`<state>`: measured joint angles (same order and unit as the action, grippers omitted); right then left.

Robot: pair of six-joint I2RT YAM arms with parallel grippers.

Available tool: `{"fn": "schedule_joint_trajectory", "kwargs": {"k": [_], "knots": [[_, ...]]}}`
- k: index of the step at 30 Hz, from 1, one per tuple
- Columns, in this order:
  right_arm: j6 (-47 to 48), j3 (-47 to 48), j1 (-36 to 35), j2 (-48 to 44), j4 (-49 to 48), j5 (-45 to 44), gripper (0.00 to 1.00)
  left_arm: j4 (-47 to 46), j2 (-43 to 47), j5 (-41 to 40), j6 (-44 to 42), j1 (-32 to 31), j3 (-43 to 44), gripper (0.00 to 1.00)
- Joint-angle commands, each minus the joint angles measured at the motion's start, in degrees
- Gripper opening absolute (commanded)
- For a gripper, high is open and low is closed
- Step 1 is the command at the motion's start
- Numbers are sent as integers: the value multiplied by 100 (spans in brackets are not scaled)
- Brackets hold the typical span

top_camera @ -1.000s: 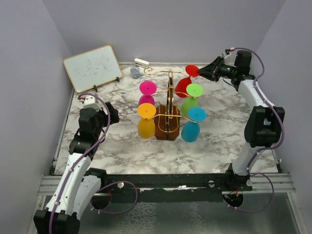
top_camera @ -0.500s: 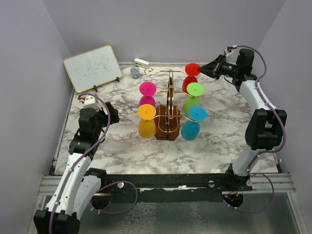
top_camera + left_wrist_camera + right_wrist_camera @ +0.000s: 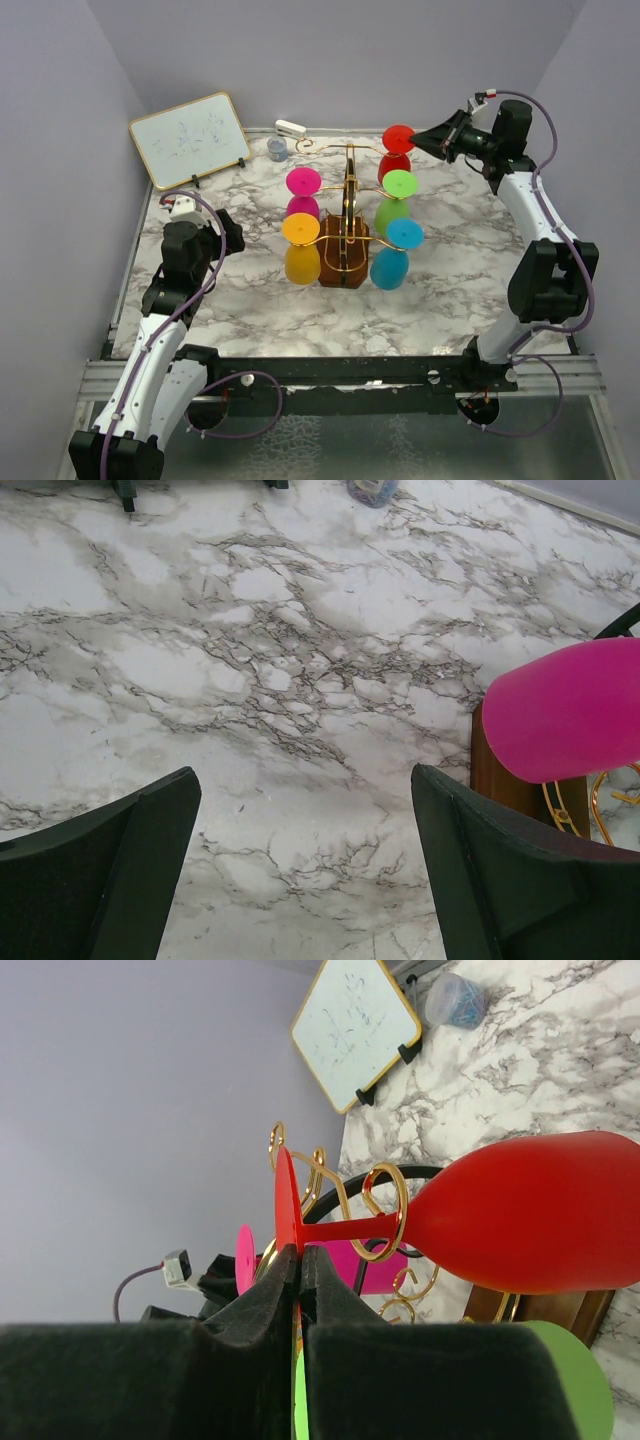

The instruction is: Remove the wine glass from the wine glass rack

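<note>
The gold wire wine glass rack stands mid-table on its dark wooden base. A red wine glass hangs bowl-down at its far right arm. In the right wrist view its stem passes through a gold scroll and the red bowl lies to the right. My right gripper is shut on the rim of the glass's red foot disc. My left gripper stays open over bare marble left of the rack, holding nothing.
Pink, orange, green and blue glasses hang on the rack's other arms. A pink bowl and the wooden base lie right of my left gripper. A whiteboard, small blue cup and white object stand at the back.
My right gripper has closed on the red glass's foot and drawn slightly right and back. The red bowl has swung from a leftward tilt to nearer upright. The left arm is unmoved.
</note>
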<state>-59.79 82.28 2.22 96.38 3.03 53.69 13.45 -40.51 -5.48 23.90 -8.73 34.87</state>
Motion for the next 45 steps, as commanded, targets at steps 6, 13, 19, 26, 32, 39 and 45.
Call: {"fn": "schedule_joint_trajectory", "kwargs": {"k": [6,13,19,26,32,39,45], "knots": [[139,-360,-37,-320,19,16,1,-61,36,-41,63,12,81,89],[242,144,-241,-20,209,76,1,-75,42,-14,63,12,72,88],[316,675,-446,408,356,-24,1,-67,63,-34,62,12,64,89],[693,1555,-577,988,304,-421,1,-69,75,-24,77,12,56,88],[1601,2826,-1020,1362,420,-1008,1,-75,64,-63,74,12,55,88],[3738,4163,-2147,1077,1538,-2245,1,-63,64,-89,55,12,86,86],[5787,2304,-3649,-979,868,-4182,1,591,77,-196,292,20,659,78]]}}
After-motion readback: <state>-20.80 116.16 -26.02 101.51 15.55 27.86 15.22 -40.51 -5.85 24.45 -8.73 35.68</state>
